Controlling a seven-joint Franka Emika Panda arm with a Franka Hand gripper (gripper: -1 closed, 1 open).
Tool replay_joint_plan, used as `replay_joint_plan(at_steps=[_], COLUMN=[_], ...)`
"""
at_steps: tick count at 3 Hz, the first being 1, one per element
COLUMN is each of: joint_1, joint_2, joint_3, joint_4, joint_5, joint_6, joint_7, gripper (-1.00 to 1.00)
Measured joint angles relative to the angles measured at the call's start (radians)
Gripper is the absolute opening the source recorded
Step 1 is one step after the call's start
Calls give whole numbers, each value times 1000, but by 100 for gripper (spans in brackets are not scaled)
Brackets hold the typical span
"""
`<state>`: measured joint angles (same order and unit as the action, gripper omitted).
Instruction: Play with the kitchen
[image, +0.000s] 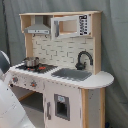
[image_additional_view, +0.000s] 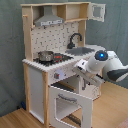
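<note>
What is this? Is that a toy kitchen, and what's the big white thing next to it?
Yes, it is a toy kitchen, made of white panels and light wood. Two cameras look at it from different sides.

In the first exterior view you see its front: a black faucet over a grey sink, a little metal pot on the stove, and a grey hood above.

The big white thing in the second exterior view is a robot arm, a machine that can reach and move things. It is reaching in at the kitchen's front, just under the counter. Below it the oven door hangs open. The arm is not holding anything.
</note>
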<state>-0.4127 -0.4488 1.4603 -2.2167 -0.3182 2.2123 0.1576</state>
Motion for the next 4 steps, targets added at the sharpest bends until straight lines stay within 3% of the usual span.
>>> replay_joint_plan(at_steps=[2,4], joint_1=[55,79], joint_2=[-116,-243], joint_3=[-14,6], joint_4=[6,29], joint_5=[-135,-289], joint_6=[-115,-214], joint_7=[2,-57], gripper=[100,100])
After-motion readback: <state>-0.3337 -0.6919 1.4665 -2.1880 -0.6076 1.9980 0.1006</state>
